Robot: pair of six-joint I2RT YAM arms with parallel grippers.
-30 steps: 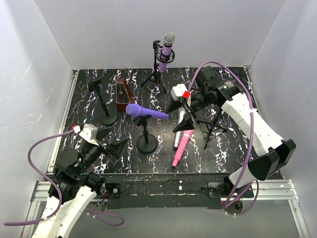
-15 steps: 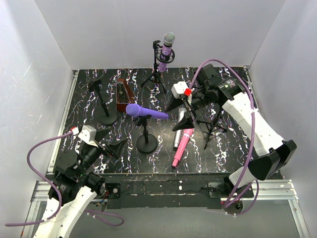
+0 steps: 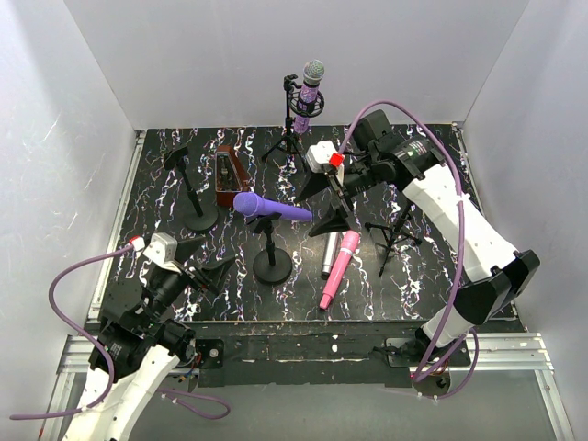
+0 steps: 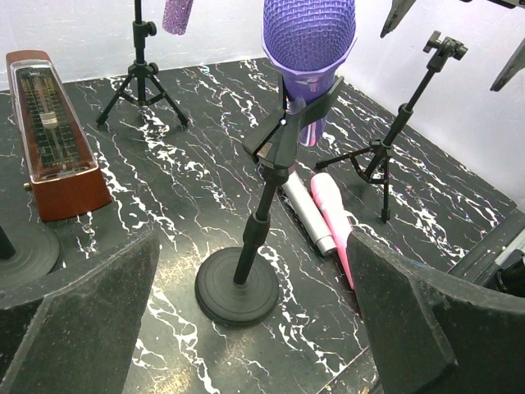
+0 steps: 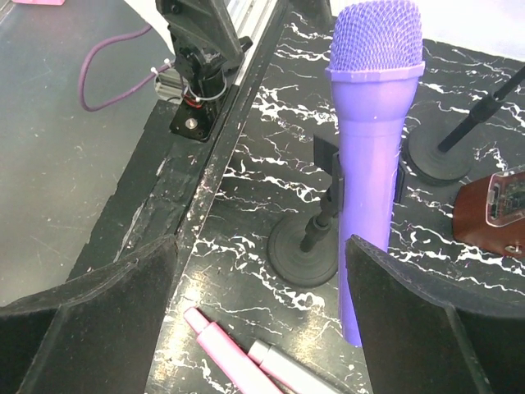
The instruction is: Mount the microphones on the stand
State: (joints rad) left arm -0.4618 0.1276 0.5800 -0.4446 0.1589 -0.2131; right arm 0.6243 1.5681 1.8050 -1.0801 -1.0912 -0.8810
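Since a second ago the right gripper [image 3: 323, 204] has moved a little left and up, toward the violet microphone, while the left gripper [image 3: 207, 260] has kept its place at the near-left corner. The left gripper's fingers [image 4: 98, 328] are spread wide and empty. Straight ahead between them stands the round-base stand [image 4: 238, 295], with the violet microphone [image 4: 309, 49] clipped in its holder. The dark red box [image 4: 49, 131] sits beyond the left-hand finger, and the silver microphone [image 4: 308, 215] and pink microphone [image 4: 332, 215] lie side by side on the table toward the right-hand finger. The glittery purple microphone [image 3: 310, 92] is mounted upright in the tripod stand [image 3: 292, 138] at the back. The right gripper's fingers [image 5: 98, 328] are also wide apart, holding nothing. The violet microphone is ahead of them, nearer the right-hand finger, and the pink and silver microphones lie low between them.
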